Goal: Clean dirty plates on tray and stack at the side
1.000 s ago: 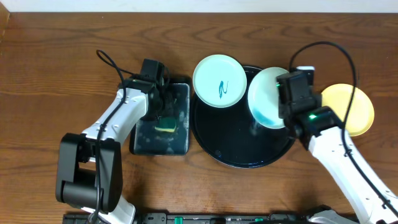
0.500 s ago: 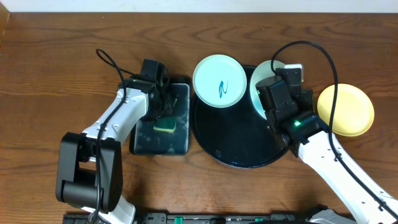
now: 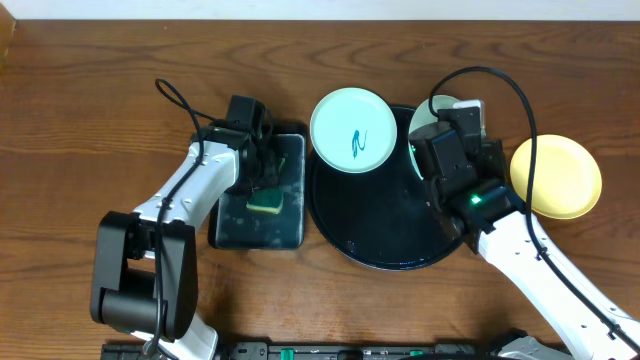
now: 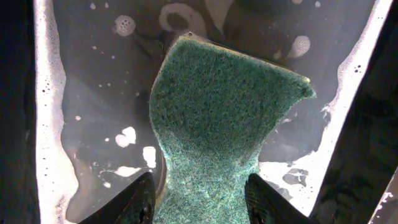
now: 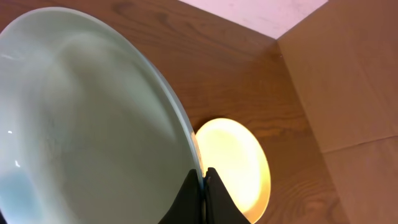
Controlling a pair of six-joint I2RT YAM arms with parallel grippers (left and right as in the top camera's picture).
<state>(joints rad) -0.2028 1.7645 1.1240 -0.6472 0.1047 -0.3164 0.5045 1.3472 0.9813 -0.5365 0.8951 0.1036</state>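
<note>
My right gripper (image 5: 204, 179) is shut on the rim of a pale mint plate (image 5: 81, 124) and holds it tilted on edge over the back right of the round black tray (image 3: 385, 235). From overhead the wrist (image 3: 452, 150) hides most of that plate (image 3: 424, 122). A second mint plate (image 3: 353, 131) with a teal squiggle rests on the tray's back left rim. The yellow plate (image 3: 557, 177) lies on the table to the right and also shows in the right wrist view (image 5: 239, 162). My left gripper (image 4: 202, 190) is part open around the green sponge (image 4: 217, 106).
The sponge (image 3: 266, 203) sits in a small rectangular black tray (image 3: 232, 228) of soapy water, left of the round tray. Foam streaks line its floor (image 4: 93, 93). A cable loops above each arm. Bare wood lies at the far left and back.
My right arm has raised and turned the held mint plate, so the wrist now covers most of it. My left gripper and the sponge have barely moved.
</note>
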